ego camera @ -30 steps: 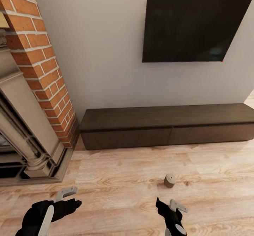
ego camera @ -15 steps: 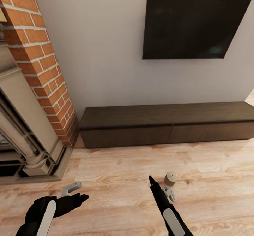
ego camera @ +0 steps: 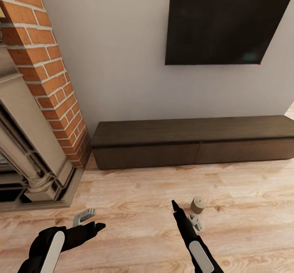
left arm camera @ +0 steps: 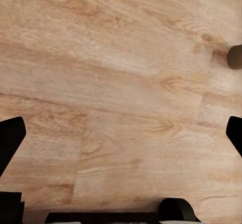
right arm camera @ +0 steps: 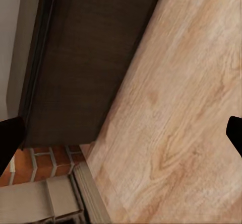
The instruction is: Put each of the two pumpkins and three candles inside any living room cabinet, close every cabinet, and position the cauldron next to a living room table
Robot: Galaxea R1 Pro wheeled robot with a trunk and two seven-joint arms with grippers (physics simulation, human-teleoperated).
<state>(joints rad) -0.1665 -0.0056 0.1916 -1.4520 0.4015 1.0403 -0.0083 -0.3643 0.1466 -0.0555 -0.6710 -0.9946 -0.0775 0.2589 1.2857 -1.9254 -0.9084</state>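
One candle (ego camera: 198,204) stands on the wood floor (ego camera: 253,207) just beside the right claw (ego camera: 185,215) — fingers apart, empty. Left claw (ego camera: 90,220) likewise spread. The cabinet (ego camera: 192,142) sits shut, its right end cut off.

Both arms are glossy black with a long white oval panel set into the upper side of each forearm. The left gripper (ego camera: 89,220) has one black finger and one pale grey, angular finger. The right gripper (ego camera: 185,213) likewise pairs a slim, pointed black finger with a light grey blocky one.
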